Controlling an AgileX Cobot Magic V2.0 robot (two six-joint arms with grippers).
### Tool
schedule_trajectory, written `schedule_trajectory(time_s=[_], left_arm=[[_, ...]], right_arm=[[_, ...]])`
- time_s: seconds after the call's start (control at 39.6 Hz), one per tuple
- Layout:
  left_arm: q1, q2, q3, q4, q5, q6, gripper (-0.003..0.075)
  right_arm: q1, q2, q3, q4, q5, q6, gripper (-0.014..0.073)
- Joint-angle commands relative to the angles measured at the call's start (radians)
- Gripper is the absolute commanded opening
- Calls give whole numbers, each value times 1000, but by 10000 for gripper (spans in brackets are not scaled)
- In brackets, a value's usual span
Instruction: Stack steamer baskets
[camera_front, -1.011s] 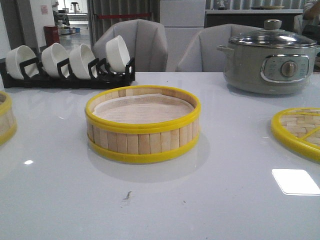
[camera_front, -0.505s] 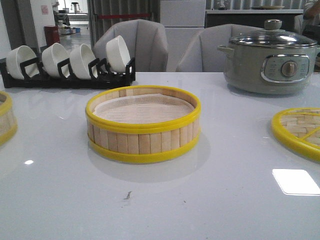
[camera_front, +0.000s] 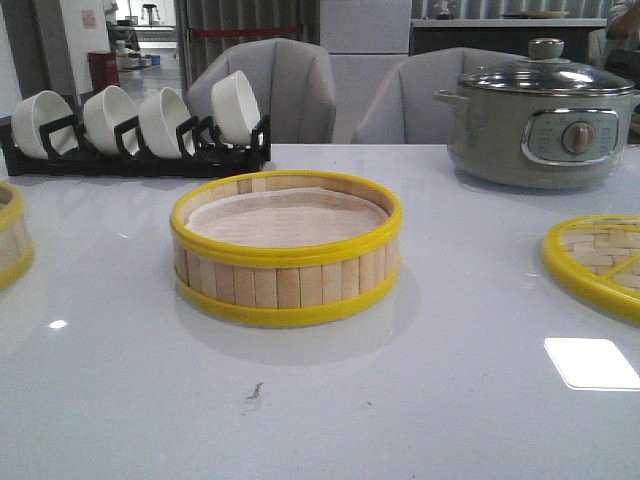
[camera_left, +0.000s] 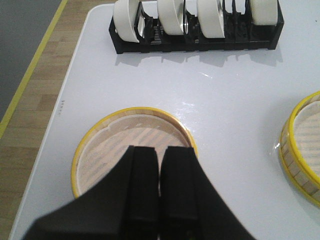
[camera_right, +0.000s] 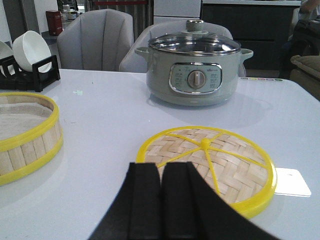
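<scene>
One steamer basket (camera_front: 286, 250) with yellow rims and a white paper liner stands mid-table; it also shows in the left wrist view (camera_left: 302, 150) and the right wrist view (camera_right: 25, 135). A second basket (camera_front: 10, 240) is cut off at the left edge and lies under my left gripper (camera_left: 160, 150), which is shut and empty above its liner (camera_left: 125, 145). The woven lid (camera_front: 600, 262) lies flat at the right; my right gripper (camera_right: 161, 167) is shut and empty just before the lid (camera_right: 215, 167). Neither gripper shows in the front view.
A black rack with several white bowls (camera_front: 135, 135) stands at the back left. A grey electric pot with a glass lid (camera_front: 540, 115) stands at the back right. Two grey chairs (camera_front: 275, 90) are behind the table. The table's left edge (camera_left: 55, 115) lies near the second basket.
The basket at the left edge has not shifted in view between one second ago and now; the middle basket and lid have not moved.
</scene>
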Motion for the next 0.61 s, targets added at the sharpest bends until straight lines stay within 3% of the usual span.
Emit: schedule_trajectory(time_s=[0.0, 0.58], left_arm=[[-1, -15, -38, -5, -67, 27, 83], [-1, -14, -38, 18, -105, 27, 83]], right_arm=[[-8, -21, -14, -11, -90, -8, 48], [-8, -21, -14, -11, -90, -8, 48]])
